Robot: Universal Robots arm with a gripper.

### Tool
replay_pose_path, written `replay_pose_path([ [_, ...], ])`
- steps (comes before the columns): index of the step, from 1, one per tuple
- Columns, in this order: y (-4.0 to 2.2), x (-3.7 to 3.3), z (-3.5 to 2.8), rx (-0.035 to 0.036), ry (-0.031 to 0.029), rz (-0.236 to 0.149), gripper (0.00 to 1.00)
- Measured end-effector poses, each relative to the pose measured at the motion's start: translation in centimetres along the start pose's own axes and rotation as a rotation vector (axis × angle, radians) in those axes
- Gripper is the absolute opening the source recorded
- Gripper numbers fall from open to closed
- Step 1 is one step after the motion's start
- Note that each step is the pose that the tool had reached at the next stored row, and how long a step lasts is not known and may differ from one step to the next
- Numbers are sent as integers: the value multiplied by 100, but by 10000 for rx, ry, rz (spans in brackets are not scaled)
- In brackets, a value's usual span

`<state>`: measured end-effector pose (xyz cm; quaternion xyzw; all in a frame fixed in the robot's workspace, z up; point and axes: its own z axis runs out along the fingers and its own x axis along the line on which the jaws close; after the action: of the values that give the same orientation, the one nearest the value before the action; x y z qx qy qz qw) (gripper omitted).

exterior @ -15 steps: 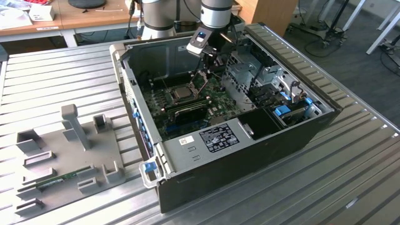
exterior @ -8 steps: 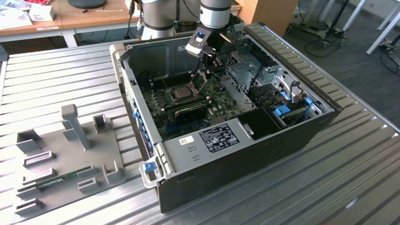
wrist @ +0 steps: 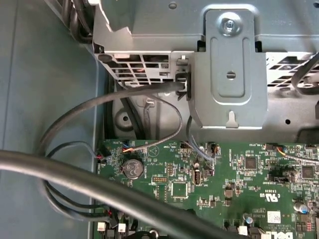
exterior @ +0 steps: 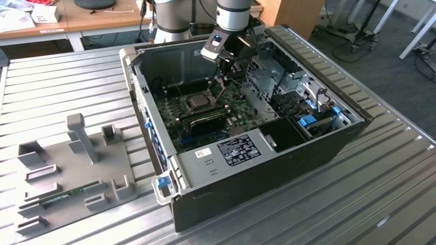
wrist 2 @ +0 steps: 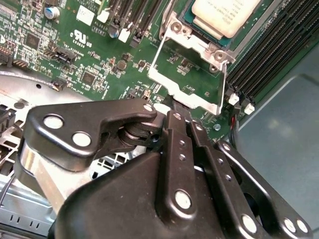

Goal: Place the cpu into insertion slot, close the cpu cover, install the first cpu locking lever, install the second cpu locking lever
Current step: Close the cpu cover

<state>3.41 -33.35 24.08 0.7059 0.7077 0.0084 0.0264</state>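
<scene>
The cpu [wrist 2: 227, 15], a tan metal square, lies in the insertion slot [wrist 2: 209, 47] on the green board. The cpu cover [wrist 2: 185, 74], a thin shiny frame, stands swung open away from the slot, hinged at the slot's edge. In the second wrist view my gripper [wrist 2: 172, 105] has its black fingers [wrist 2: 175, 144] drawn together on nothing, beside the cover's free edge. In the exterior view the gripper [exterior: 219, 93] reaches down into the open computer case beside the insertion slot [exterior: 199, 101]. I cannot pick out the locking levers among the slot's metalwork.
Long black memory slots [wrist 2: 269, 55] run beside the socket. A metal drive cage [wrist: 229, 74] and thick black cables [wrist: 75, 179] sit close to the arm inside the case. A grey fixture plate [exterior: 68, 168] lies on the slatted table at the exterior view's left.
</scene>
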Motion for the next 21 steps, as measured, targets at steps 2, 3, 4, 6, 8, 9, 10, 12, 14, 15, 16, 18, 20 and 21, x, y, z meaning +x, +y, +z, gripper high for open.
replay_pose_path([
  [2,-18,0,0,0,0,0,10],
  [3,-28,0,-1,0,0,0,10],
  [4,-38,0,-1,0,0,0,10],
  [6,-61,0,-1,0,0,0,10],
  [8,-88,0,-1,0,0,0,10],
  [9,-102,0,-1,0,0,0,10],
  [10,-115,0,0,0,0,0,10],
  [12,-143,0,0,0,0,0,10],
  [14,-176,0,1,0,0,0,10],
  [15,-194,0,0,1,0,0,10],
  [16,-214,0,0,1,0,0,10],
  [18,-260,0,-1,1,-1,-1,10],
  [20,-309,1,-2,0,0,0,10],
  [21,-331,1,-3,1,-1,0,10],
])
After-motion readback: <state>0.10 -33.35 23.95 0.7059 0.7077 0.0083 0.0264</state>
